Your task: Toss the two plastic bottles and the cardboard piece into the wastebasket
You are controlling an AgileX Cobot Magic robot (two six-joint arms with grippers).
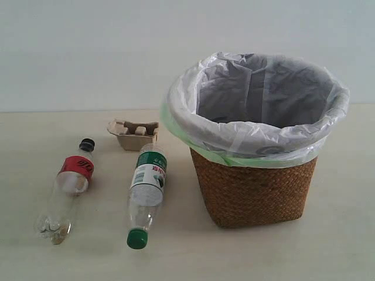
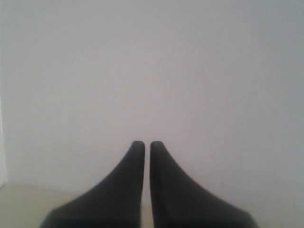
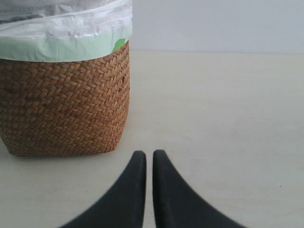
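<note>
From where I stand, the brown woven wicker wastebasket [image 1: 253, 187] with its white, green-edged plastic liner [image 1: 258, 137] folded over the rim sits upright on the pale bench [image 1: 334, 252], out toward three o'clock of the other things and well apart from the two bottles. The clear plastic bottle with the green-and-white label and green cap [image 1: 146, 190] lies on its side near the middle, cap toward six o'clock and base toward twelve. At its nine o'clock, a little apart, lies the clear plastic bottle with the red label and black cap [image 1: 67, 190], also on its side, cap toward one o'clock and base toward seven. The small beige moulded-pulp cardboard piece [image 1: 133, 135] rests at twelve o'clock of the green-capped bottle, just beyond its base; I cannot tell whether the two touch. All three lie outside the basket. Neither arm reaches into the wide view. The left arm's black fingers [image 2: 141, 148] are drawn together with only a thin slit between them, gripping nothing, facing a bare white wall [image 2: 152, 61]. The right arm's black fingers [image 3: 142, 157] are likewise closed to a slit and empty, low over the bench near the basket's woven side [image 3: 61, 104].
</note>
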